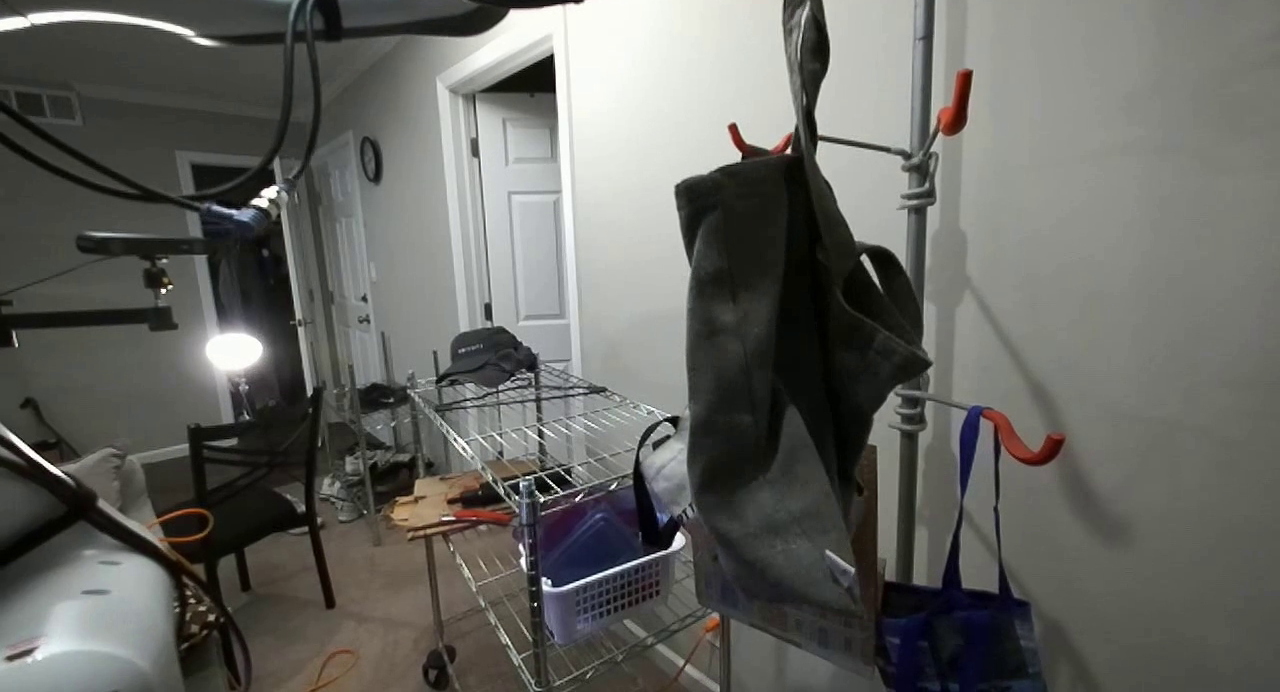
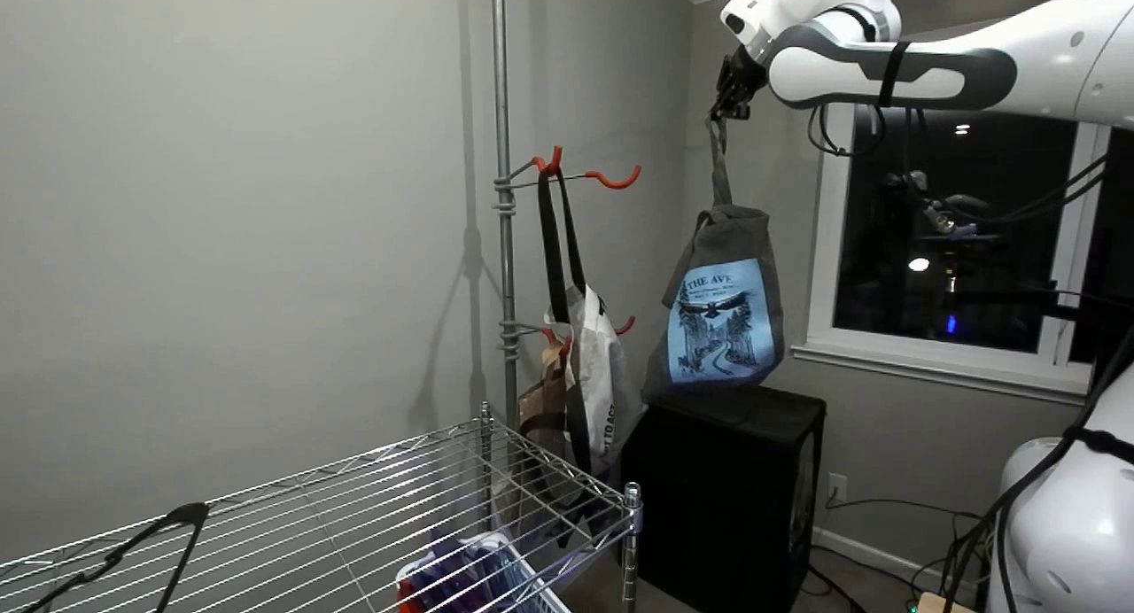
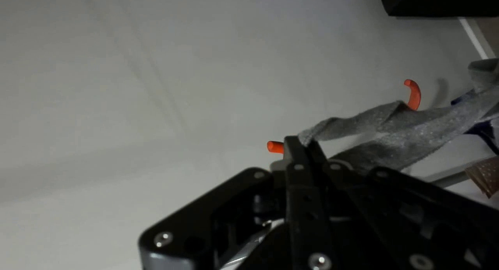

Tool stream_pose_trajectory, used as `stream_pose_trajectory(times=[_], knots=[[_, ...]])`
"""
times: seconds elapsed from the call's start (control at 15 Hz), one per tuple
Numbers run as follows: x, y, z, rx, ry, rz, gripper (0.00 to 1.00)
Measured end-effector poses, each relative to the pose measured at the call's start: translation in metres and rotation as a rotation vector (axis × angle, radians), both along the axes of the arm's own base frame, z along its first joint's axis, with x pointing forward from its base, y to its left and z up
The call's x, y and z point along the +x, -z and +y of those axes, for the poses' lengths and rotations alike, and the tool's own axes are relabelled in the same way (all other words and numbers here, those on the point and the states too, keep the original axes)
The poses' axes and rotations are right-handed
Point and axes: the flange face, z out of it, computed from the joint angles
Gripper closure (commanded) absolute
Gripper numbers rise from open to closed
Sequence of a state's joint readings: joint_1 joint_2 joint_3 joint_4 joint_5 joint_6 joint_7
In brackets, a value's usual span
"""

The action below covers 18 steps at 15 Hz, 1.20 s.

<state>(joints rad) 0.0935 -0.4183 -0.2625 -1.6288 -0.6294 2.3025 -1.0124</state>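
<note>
My gripper (image 2: 731, 108) is shut on the strap of a dark grey cloth bag (image 2: 766, 241) with a light blue printed front. The bag hangs below the gripper, above or against a black box-shaped cabinet (image 2: 718, 489). In the wrist view the fingertips (image 3: 305, 142) pinch the top of the grey strap (image 3: 425, 133). The bag (image 1: 740, 372) also hangs in an exterior view, where the gripper is out of view. An orange hook tip (image 3: 275, 146) shows beside the fingers. Another orange hook (image 3: 414, 95) shows partly behind the strap.
A metal pole (image 1: 916, 272) carries orange-tipped hooks (image 2: 616, 181). A white bag with black straps (image 2: 595, 374) and a blue bag (image 1: 960, 632) hang from it. A wire shelf (image 2: 354, 507) stands nearby, with a white basket (image 1: 610, 602) below and a cap (image 1: 487, 356) on top.
</note>
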Motion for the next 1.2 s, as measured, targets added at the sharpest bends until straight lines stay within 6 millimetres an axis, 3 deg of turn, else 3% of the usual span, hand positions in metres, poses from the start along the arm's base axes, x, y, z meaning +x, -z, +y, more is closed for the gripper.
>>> stream_pose_trajectory(times=[0.2,0.6,0.93,1.2], knots=[[0.016,-0.003,-0.007,0.0,-0.022,0.0,0.99],[0.057,-0.015,-0.001,0.015,-0.175,0.012,0.99],[0.096,-0.006,-0.034,0.027,-0.164,0.074,0.99],[0.111,-0.005,-0.062,0.019,-0.132,0.1,0.99]])
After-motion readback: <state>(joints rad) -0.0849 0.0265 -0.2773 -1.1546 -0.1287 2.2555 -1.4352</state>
